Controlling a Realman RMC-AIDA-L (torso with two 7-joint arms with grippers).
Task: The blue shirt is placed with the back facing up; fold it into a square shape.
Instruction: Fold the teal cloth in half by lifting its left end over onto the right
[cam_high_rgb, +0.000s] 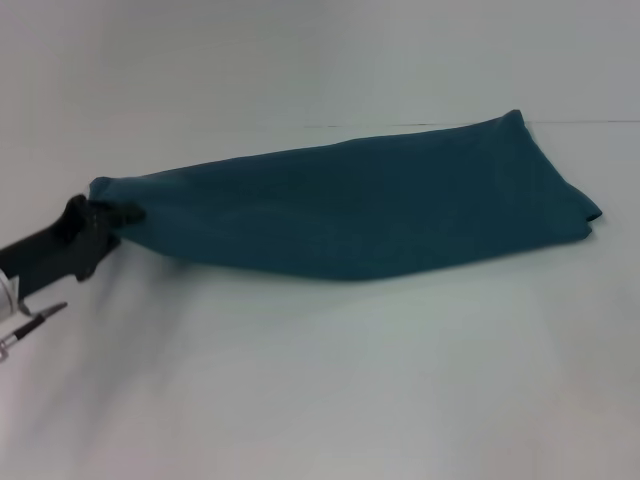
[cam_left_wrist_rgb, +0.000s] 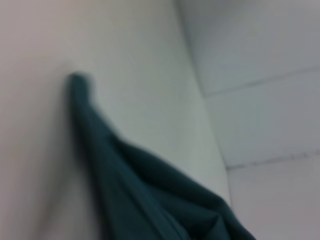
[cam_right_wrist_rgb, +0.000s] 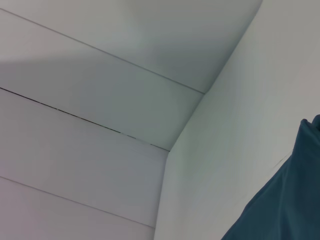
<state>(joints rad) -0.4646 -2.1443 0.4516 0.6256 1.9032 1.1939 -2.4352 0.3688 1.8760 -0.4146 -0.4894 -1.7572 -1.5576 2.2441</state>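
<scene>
The blue shirt (cam_high_rgb: 360, 205) lies across the white table as a long folded band, plain side up, running from the left to the far right. Its left end is lifted slightly off the table and pinched in my left gripper (cam_high_rgb: 112, 214), which is shut on the fabric. The left wrist view shows the shirt (cam_left_wrist_rgb: 150, 190) stretching away from the gripper as a dark teal strip. A corner of the shirt (cam_right_wrist_rgb: 290, 200) also shows in the right wrist view. My right gripper is out of view.
The white table (cam_high_rgb: 320, 380) spreads out in front of the shirt. A seam line in the surface (cam_high_rgb: 420, 124) runs behind the cloth. In the right wrist view, panelled white walls (cam_right_wrist_rgb: 100, 100) meet at a corner.
</scene>
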